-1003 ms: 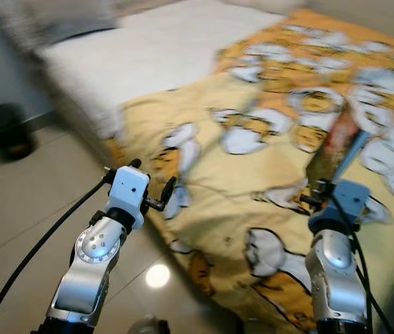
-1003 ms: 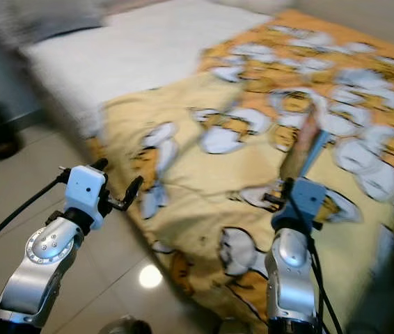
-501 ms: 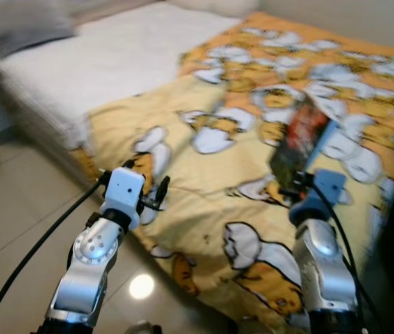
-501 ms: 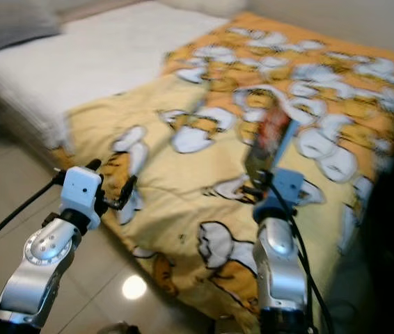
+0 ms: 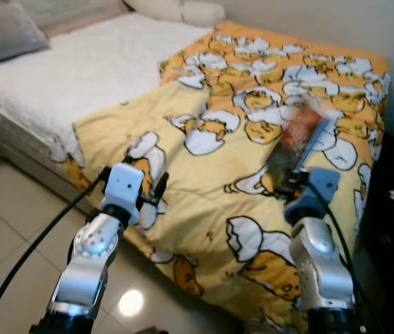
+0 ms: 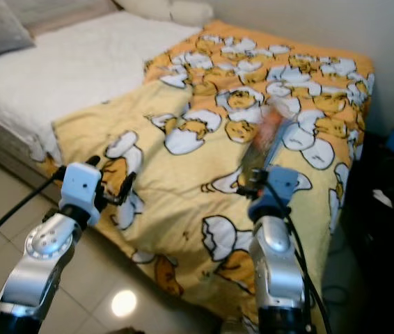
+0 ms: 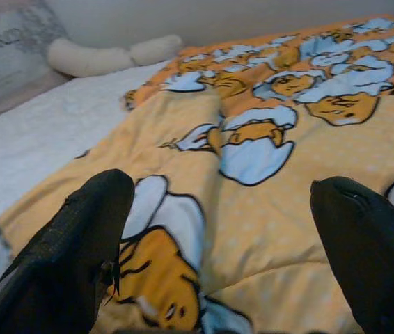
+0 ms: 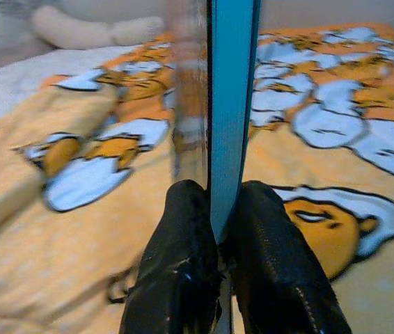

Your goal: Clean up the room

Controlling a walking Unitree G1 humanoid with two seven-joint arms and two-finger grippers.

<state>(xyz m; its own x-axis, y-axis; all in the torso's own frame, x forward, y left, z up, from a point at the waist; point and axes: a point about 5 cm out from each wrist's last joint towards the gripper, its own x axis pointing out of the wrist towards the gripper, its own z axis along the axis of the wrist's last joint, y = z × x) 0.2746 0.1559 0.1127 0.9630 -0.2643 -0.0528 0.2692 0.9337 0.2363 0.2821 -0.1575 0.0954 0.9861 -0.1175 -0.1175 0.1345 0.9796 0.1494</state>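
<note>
Since a second ago, camera swung; bed's far end and wall came into view. Left gripper (image 7: 218, 229) hovered near the bed edge, fingers spread wide. Right gripper (image 8: 214, 229) pinched a thin blue-edged book (image 5: 300, 142) upright above the yellow egg-print blanket (image 5: 211, 181). White mattress (image 5: 92, 69) beyond, pillows (image 5: 176, 10) farthest.

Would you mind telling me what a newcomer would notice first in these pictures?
The yellow cartoon-egg blanket draped over the bed dominates the scene. Above it, the right end effector is shut on a thin blue-edged book held upright, while the left end effector hovers open near the bed's edge.
</note>
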